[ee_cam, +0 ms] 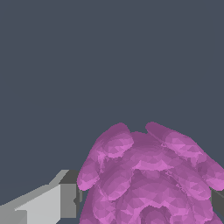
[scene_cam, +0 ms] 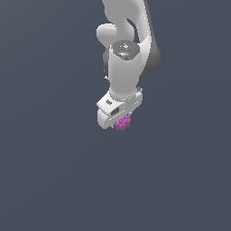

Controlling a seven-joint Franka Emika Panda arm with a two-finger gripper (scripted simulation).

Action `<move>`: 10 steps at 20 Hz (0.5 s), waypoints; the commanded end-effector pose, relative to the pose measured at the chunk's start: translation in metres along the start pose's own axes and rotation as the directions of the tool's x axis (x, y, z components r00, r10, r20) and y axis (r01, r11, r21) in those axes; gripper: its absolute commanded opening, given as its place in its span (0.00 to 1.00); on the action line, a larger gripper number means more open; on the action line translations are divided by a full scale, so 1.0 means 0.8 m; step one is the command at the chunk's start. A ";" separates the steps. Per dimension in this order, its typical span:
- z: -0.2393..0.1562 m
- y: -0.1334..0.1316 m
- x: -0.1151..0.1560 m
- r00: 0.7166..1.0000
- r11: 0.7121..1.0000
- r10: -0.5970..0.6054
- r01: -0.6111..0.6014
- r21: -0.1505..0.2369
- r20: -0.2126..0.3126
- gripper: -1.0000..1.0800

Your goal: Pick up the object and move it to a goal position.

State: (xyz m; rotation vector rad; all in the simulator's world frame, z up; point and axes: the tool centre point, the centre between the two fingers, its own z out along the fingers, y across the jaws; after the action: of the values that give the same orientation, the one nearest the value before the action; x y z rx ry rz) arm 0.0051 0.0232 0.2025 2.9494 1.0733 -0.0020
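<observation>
The object (scene_cam: 122, 123) is a small magenta bumpy ball, sitting right under the white arm's hand in the exterior view. In the wrist view the object (ee_cam: 151, 175) fills much of the frame, a cluster of pink lobes. My gripper (scene_cam: 121, 124) reaches down over it, and the hand hides its fingers in the exterior view. One grey fingertip (ee_cam: 65, 199) touches one side of the ball and a sliver of the other finger (ee_cam: 217, 200) shows at the opposite side. The jaws look closed against the ball.
A plain dark grey-blue surface (scene_cam: 54, 171) lies all around. The white arm (scene_cam: 126, 54) rises toward the top of the exterior view.
</observation>
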 end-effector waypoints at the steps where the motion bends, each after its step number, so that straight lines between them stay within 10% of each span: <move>1: -0.031 -0.024 0.001 1.000 1.000 0.000 0.000 -0.001 0.000 0.00; 10: -0.144 -0.113 0.006 1.000 1.000 -0.001 0.001 -0.001 0.001 0.00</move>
State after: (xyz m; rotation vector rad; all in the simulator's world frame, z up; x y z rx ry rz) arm -0.0414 0.0860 0.3024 2.9479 1.0743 -0.0017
